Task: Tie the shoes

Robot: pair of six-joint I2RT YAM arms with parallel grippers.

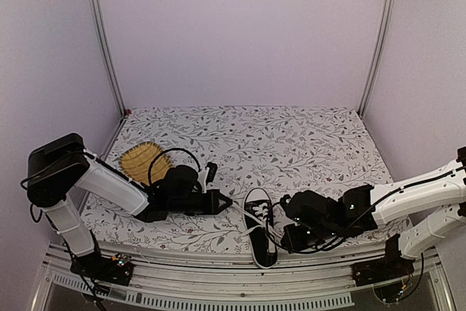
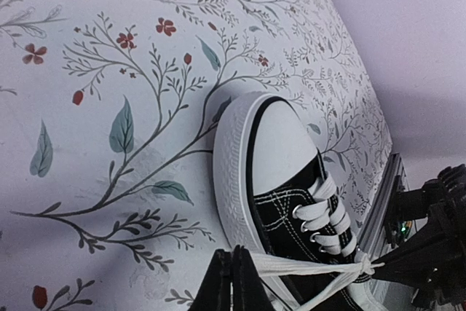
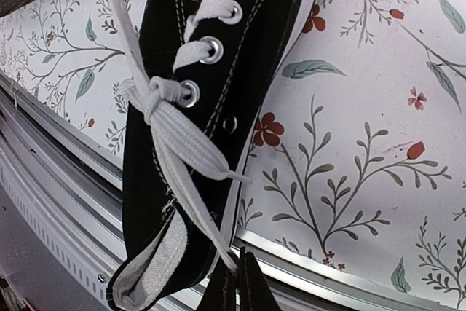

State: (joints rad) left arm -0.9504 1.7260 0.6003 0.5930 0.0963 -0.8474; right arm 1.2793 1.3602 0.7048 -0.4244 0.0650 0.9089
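Note:
The small black sneaker with white laces lies at the table's near edge, its heel over the rail. It shows in the left wrist view and right wrist view. My left gripper is shut on a white lace strand pulled taut leftward from a knot. My right gripper is shut on the other lace strand running from the knot over the heel side. A short lace end lies loose on the shoe.
A yellow woven mat lies at the back left behind the left arm. A metal rail runs along the table's near edge. Grey walls and upright posts enclose the floral tablecloth.

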